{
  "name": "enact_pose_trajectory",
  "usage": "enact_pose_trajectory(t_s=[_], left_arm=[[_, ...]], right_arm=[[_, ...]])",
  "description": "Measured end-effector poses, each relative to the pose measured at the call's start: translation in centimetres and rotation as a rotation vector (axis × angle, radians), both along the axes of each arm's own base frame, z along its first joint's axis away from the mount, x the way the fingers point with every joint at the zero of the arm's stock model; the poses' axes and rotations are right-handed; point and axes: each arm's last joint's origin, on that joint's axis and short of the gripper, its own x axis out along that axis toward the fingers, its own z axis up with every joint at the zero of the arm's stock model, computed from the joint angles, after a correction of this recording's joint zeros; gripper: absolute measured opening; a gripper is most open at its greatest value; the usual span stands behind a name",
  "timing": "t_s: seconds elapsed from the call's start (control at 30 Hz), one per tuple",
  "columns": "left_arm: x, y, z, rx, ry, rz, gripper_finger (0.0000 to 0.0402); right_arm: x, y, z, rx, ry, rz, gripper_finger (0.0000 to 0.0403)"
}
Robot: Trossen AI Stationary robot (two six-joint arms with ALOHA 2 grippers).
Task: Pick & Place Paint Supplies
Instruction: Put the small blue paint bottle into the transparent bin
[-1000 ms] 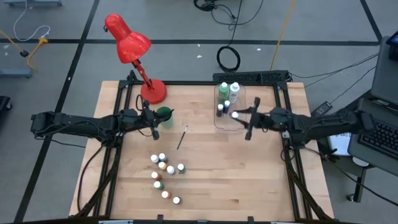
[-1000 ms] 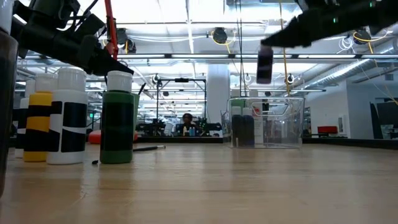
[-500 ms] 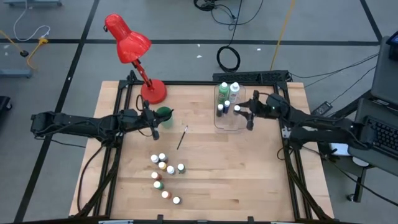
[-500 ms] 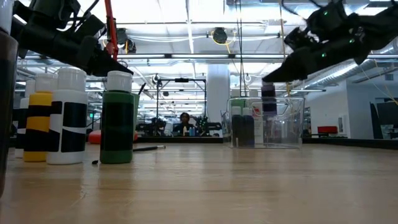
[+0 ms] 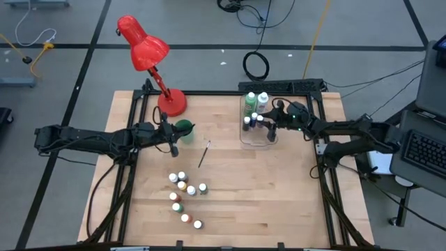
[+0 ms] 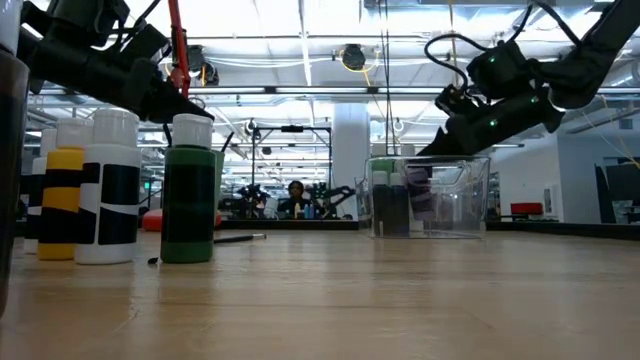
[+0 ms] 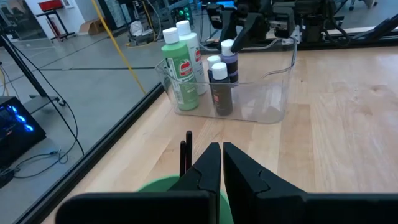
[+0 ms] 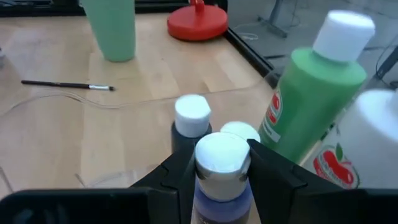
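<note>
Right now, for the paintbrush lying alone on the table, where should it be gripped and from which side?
Grip the paintbrush mid-handle, straight down from above, jaws across its length. It lies flat and thin on the table, clear of the green cup, so a side approach would likely just push it.

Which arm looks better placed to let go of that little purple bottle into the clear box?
The right one. Its claw already grips the purple bottle inside the clear bin, beside the green bottle. The left claw sits shut over the green cup.
</note>
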Motion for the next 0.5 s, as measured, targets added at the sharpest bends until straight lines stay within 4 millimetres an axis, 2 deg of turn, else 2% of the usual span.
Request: enact_pose_trajectory(t_s=[0.4,0.5], left_arm=[[0.0,0.0,0.0,-0.021,-0.006,0.005,0.0021],[0.0,0.0,0.0,-0.021,-0.006,0.005,0.0021]], right_arm=[[0.1,-0.1,-0.9,0.087,0.026,-0.04,0.0112],[-0.1,-0.1,-1.4,0.084,0.035,-0.053,0.013]])
